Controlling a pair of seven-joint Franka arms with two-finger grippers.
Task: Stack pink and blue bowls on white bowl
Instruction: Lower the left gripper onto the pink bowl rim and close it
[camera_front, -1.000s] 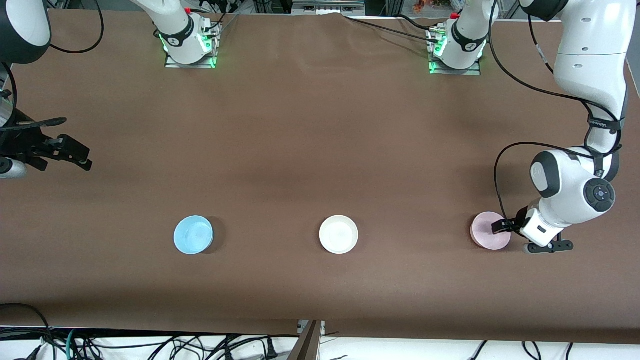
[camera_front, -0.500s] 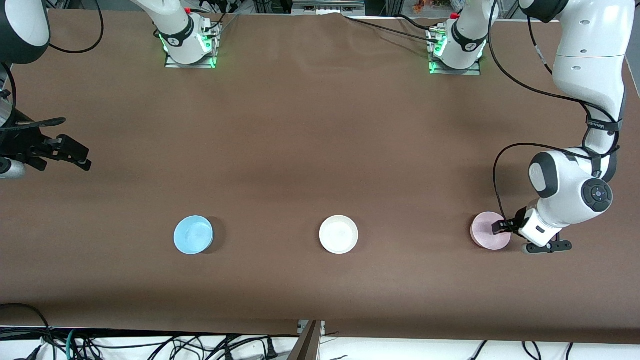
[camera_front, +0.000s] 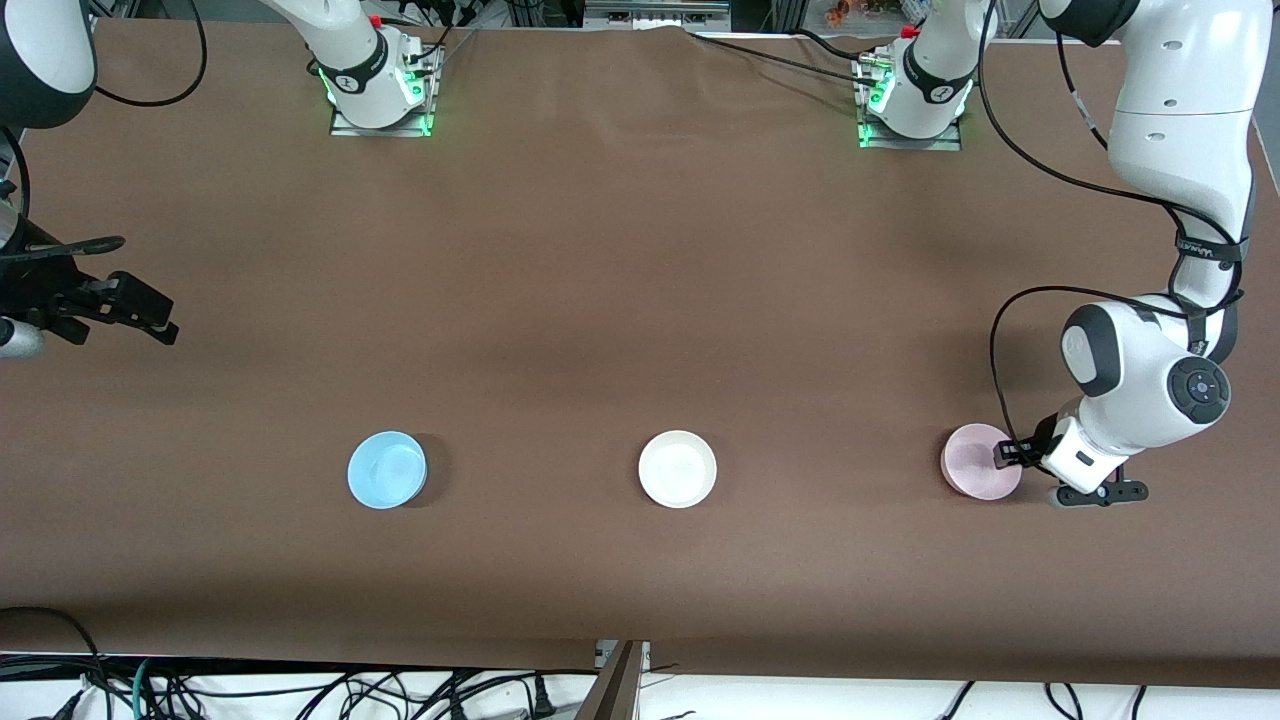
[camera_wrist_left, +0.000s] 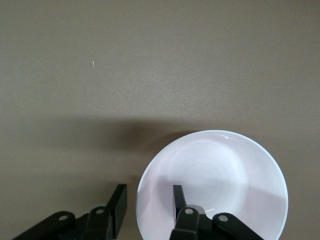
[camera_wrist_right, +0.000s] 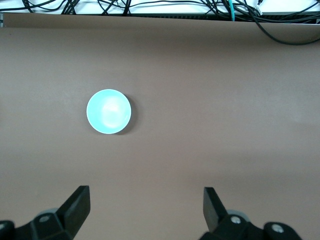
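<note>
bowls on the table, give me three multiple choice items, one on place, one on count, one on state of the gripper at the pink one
1. Which bowl lies between the other two?
A. pink bowl
B. white bowl
C. blue bowl

2. How many bowls are stacked on another bowl?
A. none
B. one
C. two

3. How does the left gripper stand at the pink bowl?
A. high above it, jaws shut
B. lifting it clear of the table
C. one finger inside the rim, one outside, gaps showing

Answers:
1. B: the white bowl sits mid-row, with the blue bowl toward the right arm's end and the pink bowl toward the left arm's end.
2. A: each bowl rests apart on the brown table.
3. C: the left wrist view shows the left gripper straddling the rim, not yet clamped. The right gripper waits open near the table's edge.
</note>
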